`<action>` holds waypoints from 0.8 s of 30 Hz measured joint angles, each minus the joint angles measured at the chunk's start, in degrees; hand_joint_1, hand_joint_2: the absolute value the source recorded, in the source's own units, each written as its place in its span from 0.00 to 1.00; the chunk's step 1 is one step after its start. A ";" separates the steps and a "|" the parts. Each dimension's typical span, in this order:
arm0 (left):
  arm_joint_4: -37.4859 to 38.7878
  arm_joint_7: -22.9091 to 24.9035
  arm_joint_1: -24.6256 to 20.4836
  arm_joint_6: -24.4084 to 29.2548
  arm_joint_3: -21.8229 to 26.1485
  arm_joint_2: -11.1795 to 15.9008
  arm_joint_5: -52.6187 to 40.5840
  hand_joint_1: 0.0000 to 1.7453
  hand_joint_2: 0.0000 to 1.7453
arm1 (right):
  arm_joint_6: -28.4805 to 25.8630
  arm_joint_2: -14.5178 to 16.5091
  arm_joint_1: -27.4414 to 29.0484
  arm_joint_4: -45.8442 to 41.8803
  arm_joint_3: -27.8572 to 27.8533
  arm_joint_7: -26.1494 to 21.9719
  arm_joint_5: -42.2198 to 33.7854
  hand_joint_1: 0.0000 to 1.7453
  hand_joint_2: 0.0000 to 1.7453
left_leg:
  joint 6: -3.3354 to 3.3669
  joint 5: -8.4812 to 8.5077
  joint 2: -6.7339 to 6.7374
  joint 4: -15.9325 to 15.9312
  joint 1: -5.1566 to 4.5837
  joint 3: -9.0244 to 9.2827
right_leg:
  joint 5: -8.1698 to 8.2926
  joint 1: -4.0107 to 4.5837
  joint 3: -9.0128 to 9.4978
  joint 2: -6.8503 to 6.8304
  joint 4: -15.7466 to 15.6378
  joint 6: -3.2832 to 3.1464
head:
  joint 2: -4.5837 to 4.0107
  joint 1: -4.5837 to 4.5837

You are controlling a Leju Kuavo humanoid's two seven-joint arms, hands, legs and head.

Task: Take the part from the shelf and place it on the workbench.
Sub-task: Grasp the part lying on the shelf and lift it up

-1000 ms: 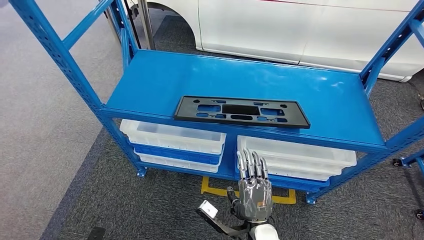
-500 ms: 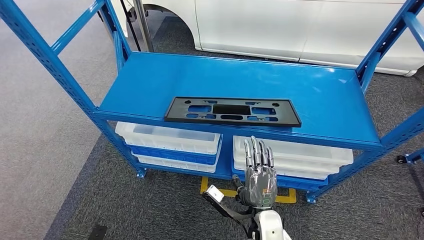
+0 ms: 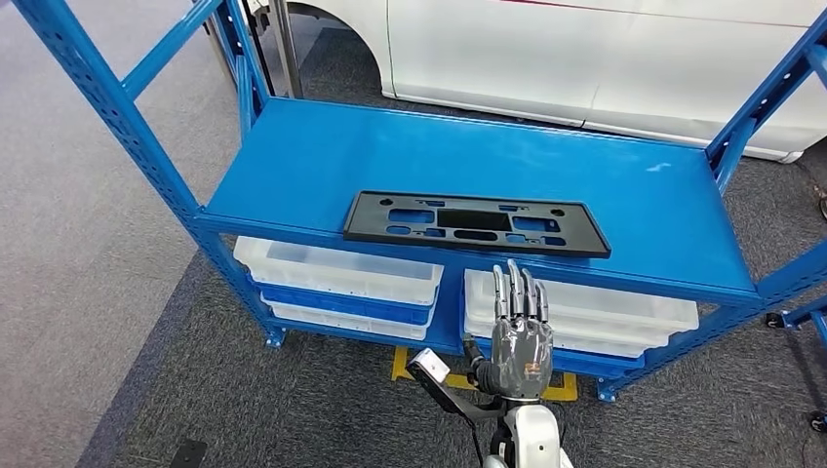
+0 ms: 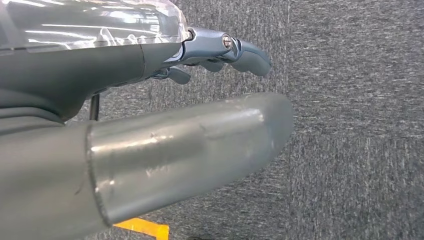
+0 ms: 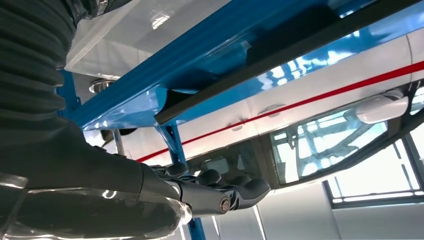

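**Below the shelf edge, our right hand pointed up at the part**

On the blue shelf (image 3: 293,166) the part (image 3: 477,222), a flat black plate with cut-outs, lay close to the front edge with its long axis running side to side along that edge. Our right hand (image 3: 518,336) stood in front of the rack and lower than the shelf board, its fingers (image 3: 517,292) straight, side by side and pointing up toward the right half of the plate, holding nothing. So the plate lay ahead of and above the fingertips, apart from them, with the shelf's front lip between. In the right wrist view we looked up at the underside of the shelf edge and saw the plate's dark rim (image 5: 280,55) overhanging it. We judged the right hand the nearer one, and that the reach called for rising past the lip before closing on the near long edge.

Our left hand (image 4: 220,47) hung over grey carpet, well away from the rack; its fingers looked loosely bent with nothing in them, though we could not tell how far they were spread.

Under the shelf, white bins (image 3: 341,273) sat stacked on blue ones, a stack on each side. We saw nothing inside the top ones.
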 joint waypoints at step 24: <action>0.04 1.64 -0.88 -0.15 -0.05 0.21 -1.81 0.00 0.00 | -0.08 -1.34 -7.39 11.76 8.86 7.92 0.49 0.00 1.00 | -0.54 1.31 0.10 0.39 0.04 -1.96 | 1.68 0.30 9.58 0.07 -12.60 -0.41 | 0.00 -0.07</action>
